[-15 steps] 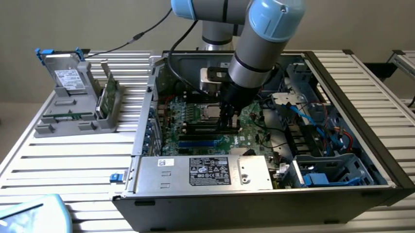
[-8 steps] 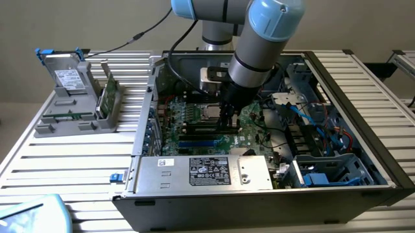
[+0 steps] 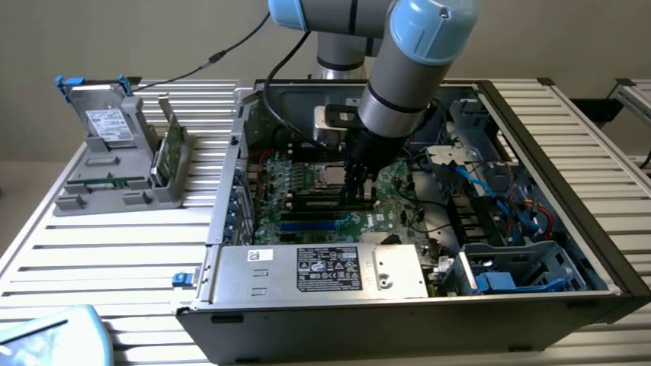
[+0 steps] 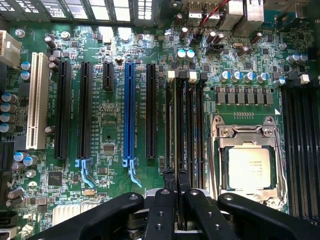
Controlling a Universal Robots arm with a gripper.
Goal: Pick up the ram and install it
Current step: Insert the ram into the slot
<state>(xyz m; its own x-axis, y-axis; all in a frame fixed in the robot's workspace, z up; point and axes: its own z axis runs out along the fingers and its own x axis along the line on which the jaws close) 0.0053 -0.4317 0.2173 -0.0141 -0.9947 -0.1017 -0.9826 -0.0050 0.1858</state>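
pincer (image 4: 176, 175) clamped on ram (image 4: 180, 130); ram edge-on between its fingertips (image 4: 168, 177); beside processor socket (image 4: 248, 167)

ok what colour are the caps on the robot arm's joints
Light blue; the joint caps show best in the exterior view.

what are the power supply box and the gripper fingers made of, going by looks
Power supply box: bare sheet metal, probably steel; dull silver-grey, folded edges.
Fingers of the gripper: matte black, plastic or coated metal, unclear which; small screw holes show.
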